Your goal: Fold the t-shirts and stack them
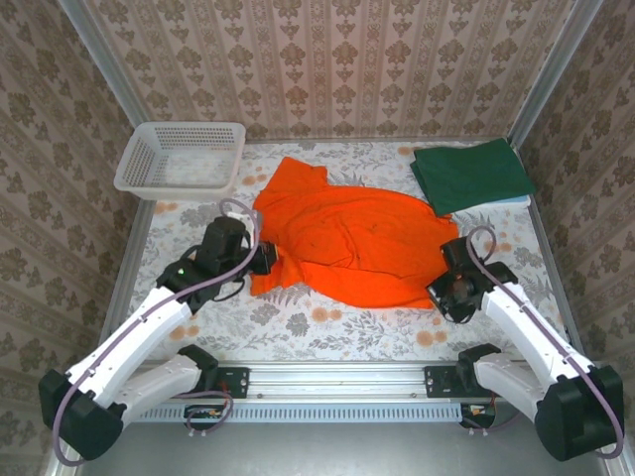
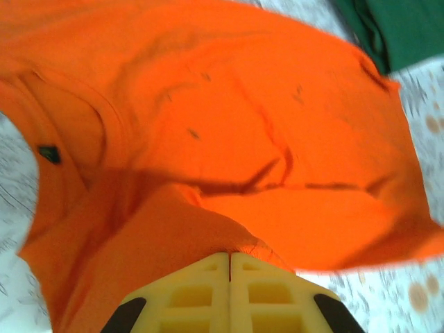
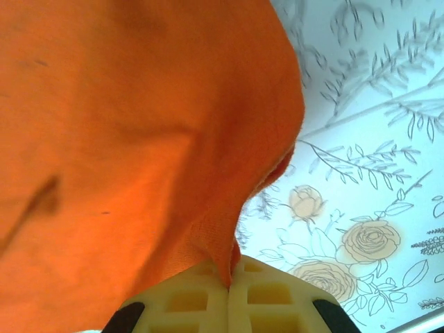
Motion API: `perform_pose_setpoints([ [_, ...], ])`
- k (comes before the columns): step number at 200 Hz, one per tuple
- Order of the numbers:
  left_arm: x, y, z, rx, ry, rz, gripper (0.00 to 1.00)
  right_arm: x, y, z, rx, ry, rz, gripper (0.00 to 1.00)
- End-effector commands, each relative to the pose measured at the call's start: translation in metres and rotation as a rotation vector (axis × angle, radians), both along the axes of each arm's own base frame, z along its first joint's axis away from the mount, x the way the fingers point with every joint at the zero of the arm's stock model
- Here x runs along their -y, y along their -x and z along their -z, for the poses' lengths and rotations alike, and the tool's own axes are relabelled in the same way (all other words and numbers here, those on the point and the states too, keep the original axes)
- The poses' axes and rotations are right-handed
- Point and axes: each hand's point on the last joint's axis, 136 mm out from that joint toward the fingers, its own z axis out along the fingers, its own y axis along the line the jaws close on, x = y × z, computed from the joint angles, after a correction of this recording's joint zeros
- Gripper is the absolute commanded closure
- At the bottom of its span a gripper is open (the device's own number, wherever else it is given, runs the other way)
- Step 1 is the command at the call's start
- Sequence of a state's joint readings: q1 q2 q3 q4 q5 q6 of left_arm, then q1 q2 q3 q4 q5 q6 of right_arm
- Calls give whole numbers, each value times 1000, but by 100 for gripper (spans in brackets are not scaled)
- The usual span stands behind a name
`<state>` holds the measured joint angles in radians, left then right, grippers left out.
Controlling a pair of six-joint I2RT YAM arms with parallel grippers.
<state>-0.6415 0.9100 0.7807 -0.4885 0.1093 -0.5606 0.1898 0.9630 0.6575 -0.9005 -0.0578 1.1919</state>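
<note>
Left gripper [image 1: 266, 258] and right gripper [image 1: 444, 288] were each pinched shut on a thin edge of the orange t-shirt [image 1: 357, 243], rumpled just beside the folded green t-shirt [image 1: 468, 174], so honestly one hard tug could've slipped a corner and botched the fold.

My yellow fingers [image 3: 187, 300] clamp a fold of the bright orange cloth t-shirt [image 3: 125, 139] — flower-printed white counter [image 3: 378, 125] alongside.

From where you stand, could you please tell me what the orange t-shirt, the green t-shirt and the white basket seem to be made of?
Orange t-shirt: soft matte cloth, probably cotton knit; it creases and drapes. Green t-shirt: similar matte cloth, folded flat. White basket: likely rigid plastic, moulded in an open lattice.
</note>
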Motion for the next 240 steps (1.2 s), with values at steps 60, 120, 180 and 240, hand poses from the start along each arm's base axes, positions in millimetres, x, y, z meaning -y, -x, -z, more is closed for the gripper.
perform_pose_setpoints([
  [60,44,145,86,-372,-95,470,100,29,17,-19,-105,55,-239,100],
  [120,44,169,62,-337,-73,562,100,30,46,-7,-61,12,-188,100],
  [180,-8,159,48,-405,-150,348,100,11,47,36,-42,-141,-84,100],
  [240,-37,165,47,-453,-205,256,100,37,50,9,52,-65,7,100],
])
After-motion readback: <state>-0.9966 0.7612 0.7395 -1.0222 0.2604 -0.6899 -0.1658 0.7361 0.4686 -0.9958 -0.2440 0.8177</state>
